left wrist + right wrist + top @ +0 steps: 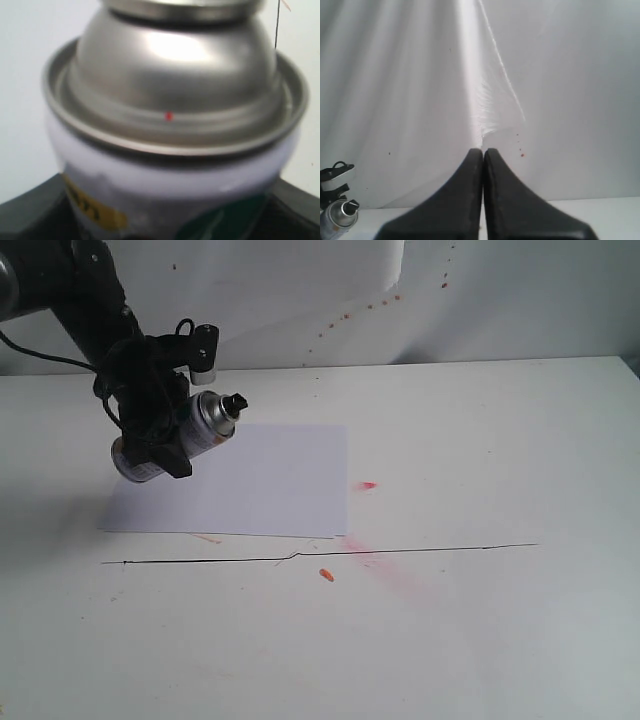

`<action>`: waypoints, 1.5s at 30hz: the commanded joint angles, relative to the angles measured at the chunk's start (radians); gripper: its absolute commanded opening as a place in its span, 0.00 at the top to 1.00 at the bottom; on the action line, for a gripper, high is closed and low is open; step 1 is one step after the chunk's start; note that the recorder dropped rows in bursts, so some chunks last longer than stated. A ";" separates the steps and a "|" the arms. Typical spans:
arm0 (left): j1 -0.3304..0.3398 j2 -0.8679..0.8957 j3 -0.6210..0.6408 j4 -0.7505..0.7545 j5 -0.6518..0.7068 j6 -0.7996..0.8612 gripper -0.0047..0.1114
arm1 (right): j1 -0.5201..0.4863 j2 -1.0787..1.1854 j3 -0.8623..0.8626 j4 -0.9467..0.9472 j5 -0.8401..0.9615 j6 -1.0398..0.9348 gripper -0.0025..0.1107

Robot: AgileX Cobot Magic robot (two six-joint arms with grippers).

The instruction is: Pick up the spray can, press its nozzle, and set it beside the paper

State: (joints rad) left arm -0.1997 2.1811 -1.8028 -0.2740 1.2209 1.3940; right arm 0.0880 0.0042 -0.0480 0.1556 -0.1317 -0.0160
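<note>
Left pincer (160,445) clamps the spray can (208,425) (tilted) above the paper (270,485).

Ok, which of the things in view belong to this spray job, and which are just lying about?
Job:
- spray can, tilted in the left claw
- nozzle, black, atop the can
- paper, flat on the table
- right claw, shut, empty

Lying about:
- red smear beside the paper
- orange speck
- thin black line across the table
- creased backdrop
</note>
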 commanded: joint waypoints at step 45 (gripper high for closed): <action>0.002 -0.015 -0.018 -0.055 0.000 -0.008 0.96 | 0.056 1.552 -0.884 1.333 0.888 -1.023 0.98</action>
State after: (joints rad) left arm -0.1989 2.1811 -1.8071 -0.3055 1.2228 1.3872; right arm 0.1069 1.5193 -0.8694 1.5171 0.7529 -1.0217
